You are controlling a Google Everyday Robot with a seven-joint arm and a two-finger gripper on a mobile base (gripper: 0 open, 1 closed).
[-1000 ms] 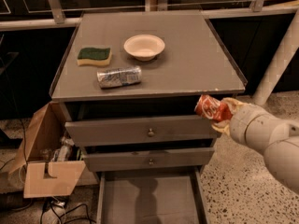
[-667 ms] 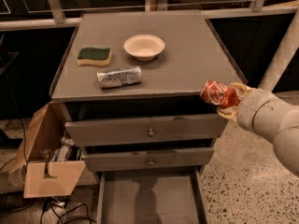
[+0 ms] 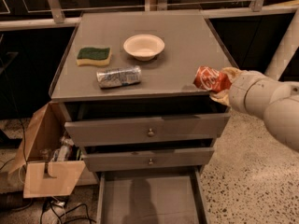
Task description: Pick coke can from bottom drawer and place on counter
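Coke can (image 3: 210,79): clenched in my pincer (image 3: 223,85) — long axis near level, pointing inboard.
Worktop (image 3: 180,66): front-right corner just beside can.

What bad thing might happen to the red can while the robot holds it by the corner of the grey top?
The gripper holds the coke can right at the front right corner of the counter. If it is let go there, it might slip off the edge onto the floor. The can is also tilted onto its side, so once it is set down it may roll, perhaps toward the silver can lying nearby.
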